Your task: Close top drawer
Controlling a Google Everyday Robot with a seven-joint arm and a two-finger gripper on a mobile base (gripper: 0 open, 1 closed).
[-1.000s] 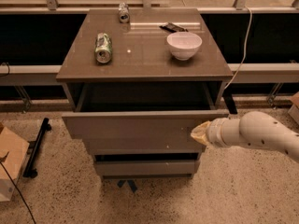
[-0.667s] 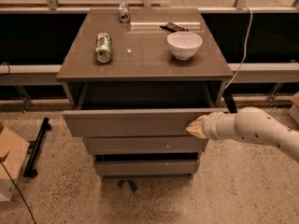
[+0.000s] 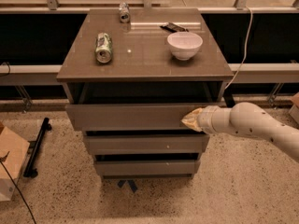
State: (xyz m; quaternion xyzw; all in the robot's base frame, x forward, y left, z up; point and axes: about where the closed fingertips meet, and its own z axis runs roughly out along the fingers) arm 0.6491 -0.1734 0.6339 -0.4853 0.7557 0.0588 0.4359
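the pale yellow fingers [image 3: 193,119] are more than half open and still opening. the tip of the gripper [image 3: 185,121] touches the flat front panel of the top drawer [image 3: 126,116], a wide grey-brown drawer with no handle, at the panel's right end and about mid-height. behind the fingers a white cuff joins the thick, rounded white robot arm [image 3: 254,124], which reaches in from the right edge and slopes down toward it.

the top drawer stands partly pulled out of the cabinet. its front panel faces the camera, and a dark strip of open box shows between the panel and the table [image 3: 140,62] edge above. its long axis runs left to right, level, across the full width of the cabinet, and its travel runs from the camera toward the window wall.

below it sit two narrower grey drawer fronts [image 3: 145,144], one under the other, each with a dark gap above it.

on the grey-brown table a green drinks can [image 3: 103,47] lies on its side at the left, its long axis running front to back. a white round bowl [image 3: 185,45] stands upright at the right. a small silver can [image 3: 124,12] sits at the rear, and a dark flat object [image 3: 174,27] lies just behind the bowl. a brown cardboard box [image 3: 9,160] rests on the speckled floor [image 3: 233,185] at far left.
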